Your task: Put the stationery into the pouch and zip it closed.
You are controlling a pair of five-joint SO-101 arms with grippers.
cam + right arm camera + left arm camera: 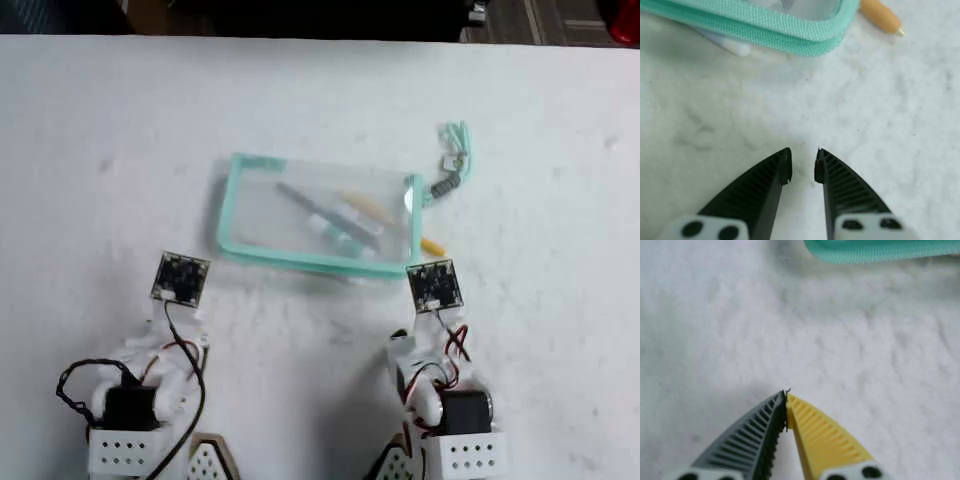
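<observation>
Table (100, 120): white, with a soft mottled, slightly pitted surface.
Pouch (228, 215): a flat rectangle with clear plastic faces and a woven teal fabric border with rounded corners. It lies in the middle of the table, well away from the far edge.
Pouch axis: the long side runs left to right, slightly skewed, with the right end a little nearer the arms. The teal border also shows in the left wrist view (880, 250) and the right wrist view (765, 27).
Grey pen (310, 205): slim and straight inside the pouch, slanting from far left to near right.
Orange pen (880, 15): a smooth round barrel with a pale pointed tip. It pokes out past the pouch's near right corner (432, 245) and points toward the table's right edge.
White piece (732, 45): a rounded end that peeks out at the pouch's near edge.
Strap (458, 140): a teal loop with a small dark fitting, lying off the pouch's far right corner.
Left gripper (786, 395): ribbed fingers, one grey and one yellow. The tips are pressed together on nothing, over bare table near the pouch's near left corner.
Right gripper (802, 167): black ribbed fingers with the tips a narrow gap apart and nothing between them, over the table just short of the pouch's near right corner.
</observation>
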